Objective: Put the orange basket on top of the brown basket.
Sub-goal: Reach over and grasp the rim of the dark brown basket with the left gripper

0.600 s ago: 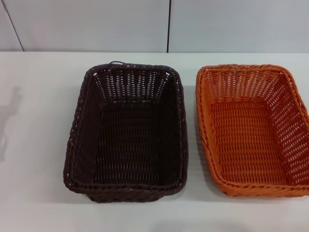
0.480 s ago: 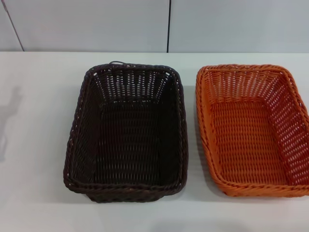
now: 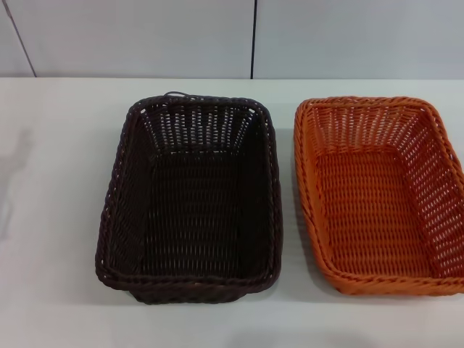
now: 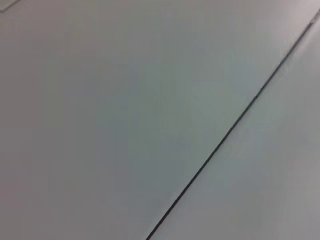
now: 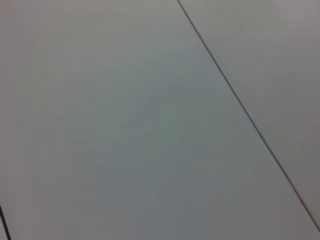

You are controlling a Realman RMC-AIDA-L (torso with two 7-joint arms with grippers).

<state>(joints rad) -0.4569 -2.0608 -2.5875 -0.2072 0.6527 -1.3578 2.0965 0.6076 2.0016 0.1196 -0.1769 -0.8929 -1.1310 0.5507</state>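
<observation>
Neither pincer appears in any view, so how far each is open and whether it holds anything cannot be told. The left wrist view shows only a flat pale grey panel point(image 4: 125, 125) crossed by one thin dark seam point(image 4: 225, 135); the right wrist view shows a similar plain panel point(image 5: 125, 125) with its own dark seam point(image 5: 240, 105). Neither wrist view shows a basket.

The head view alone shows the work area. The brown basket point(image 3: 190, 199) sits on the white surface point(image 3: 58, 181) near the middle, open side up. The orange basket point(image 3: 378, 194) sits to its right, just beside it with a narrow strip of bare surface between them; its right edge runs out of view. It is not stacked on the brown basket.

Both baskets are rectangular woven trays with sloping openwork sides, a tightly woven flat bottom and a braided rim. Behind the surface stands a light wall point(image 3: 145, 36) with a dark vertical joint point(image 3: 254, 36).
</observation>
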